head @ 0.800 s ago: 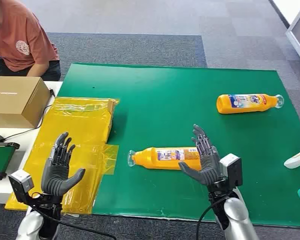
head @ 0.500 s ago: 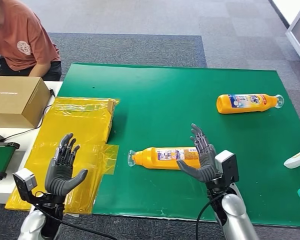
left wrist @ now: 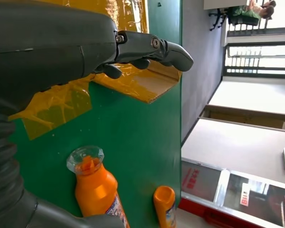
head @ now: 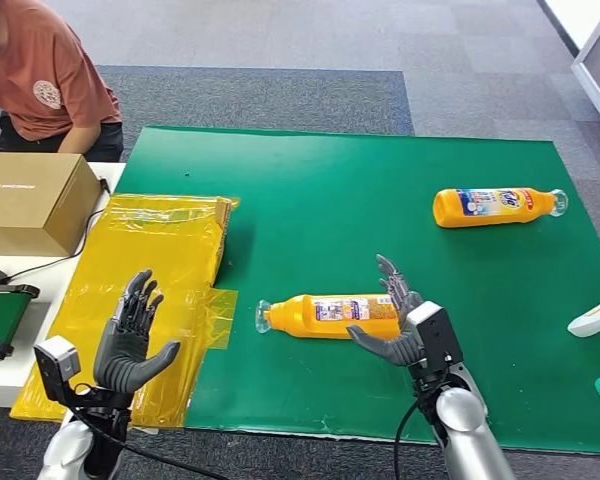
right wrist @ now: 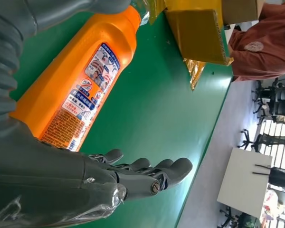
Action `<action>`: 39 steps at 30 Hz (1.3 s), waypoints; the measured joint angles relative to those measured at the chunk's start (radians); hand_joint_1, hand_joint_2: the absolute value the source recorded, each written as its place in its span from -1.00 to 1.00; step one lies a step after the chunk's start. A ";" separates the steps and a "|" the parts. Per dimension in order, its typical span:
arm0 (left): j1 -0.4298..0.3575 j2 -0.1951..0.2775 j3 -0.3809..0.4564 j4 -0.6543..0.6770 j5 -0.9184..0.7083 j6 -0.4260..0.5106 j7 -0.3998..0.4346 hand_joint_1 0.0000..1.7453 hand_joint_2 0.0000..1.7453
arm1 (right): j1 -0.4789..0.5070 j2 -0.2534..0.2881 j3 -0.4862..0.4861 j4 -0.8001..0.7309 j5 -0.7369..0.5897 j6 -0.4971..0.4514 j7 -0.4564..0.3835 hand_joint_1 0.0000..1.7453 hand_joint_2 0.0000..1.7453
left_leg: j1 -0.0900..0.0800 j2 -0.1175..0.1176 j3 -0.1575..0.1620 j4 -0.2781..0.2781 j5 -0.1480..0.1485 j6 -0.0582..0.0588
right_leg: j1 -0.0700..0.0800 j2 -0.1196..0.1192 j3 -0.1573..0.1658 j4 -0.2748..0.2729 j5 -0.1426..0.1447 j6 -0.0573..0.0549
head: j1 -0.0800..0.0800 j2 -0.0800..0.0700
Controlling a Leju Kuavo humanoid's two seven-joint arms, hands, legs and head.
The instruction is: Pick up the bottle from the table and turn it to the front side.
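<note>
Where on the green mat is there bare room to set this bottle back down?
Widest bare patch: the middle and far green mat, bordered by the yellow plastic sheet on the left, the far bottle on the right and the near bottle in front. Crowded: around the right hand at the near bottle, and the right edge by the white object.

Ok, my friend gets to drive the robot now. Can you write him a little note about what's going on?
Right hand: open, at the base end of the near bottle, not gripping.
Left hand: open, holding nothing, over the yellow plastic sheet.
The near bottle lies on its side on the green mat, back label up. A second bottle lies far right.
Done: nothing lifted.
Left: grip, lift, turn the front side forward.
</note>
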 joint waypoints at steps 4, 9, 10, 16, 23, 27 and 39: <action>0.000 -0.001 0.000 0.001 -0.010 0.002 0.009 -1.00 1.00 | -0.017 -0.001 0.019 0.019 0.170 -0.085 0.054 -1.00 1.00 | 0.000 0.000 0.000 0.000 0.000 0.000 | 0.000 0.000 0.000 0.000 0.000 0.000 | 0.000 0.000; 0.001 -0.006 0.000 -0.001 -0.047 0.012 0.040 -1.00 1.00 | -0.049 -0.009 0.090 0.067 0.572 -0.226 0.207 -1.00 1.00 | 0.000 0.000 0.000 0.000 0.000 0.000 | 0.000 0.000 0.000 0.000 0.000 0.000 | 0.000 0.000; 0.001 -0.007 0.000 -0.003 -0.054 0.011 0.046 -1.00 1.00 | -0.055 -0.011 0.106 0.080 0.640 -0.240 0.233 -1.00 1.00 | 0.000 0.000 0.000 0.000 0.000 0.000 | 0.000 0.000 0.000 0.000 0.000 0.000 | 0.000 0.000; 0.000 -0.015 -0.008 -0.031 -0.060 -0.019 0.062 -1.00 1.00 | -0.100 -0.018 0.184 0.192 0.913 -0.284 0.308 -1.00 1.00 | 0.000 0.000 0.000 0.000 0.000 0.000 | 0.000 0.000 0.000 0.000 0.000 0.000 | 0.000 0.000; -0.006 -0.016 -0.030 -0.092 -0.010 -0.080 0.059 -1.00 1.00 | -0.187 -0.020 0.242 0.338 1.036 -0.290 0.316 -1.00 1.00 | 0.000 0.000 0.001 0.000 0.000 0.000 | 0.000 0.000 0.000 0.000 0.000 0.000 | 0.000 0.000; -0.006 -0.015 -0.045 -0.132 0.007 -0.106 0.053 -1.00 1.00 | -0.229 -0.020 0.264 0.392 1.050 -0.273 0.309 -1.00 1.00 | 0.000 0.000 0.002 0.000 0.001 -0.001 | 0.000 0.000 0.001 0.000 0.001 0.000 | 0.000 0.000; 0.002 0.000 -0.081 -0.214 0.002 -0.128 0.028 -1.00 1.00 | -0.264 -0.025 0.282 0.396 0.944 -0.197 0.238 1.00 1.00 | 0.000 0.000 0.004 0.000 0.001 -0.001 | 0.000 0.000 0.003 0.000 0.002 -0.001 | 0.000 0.000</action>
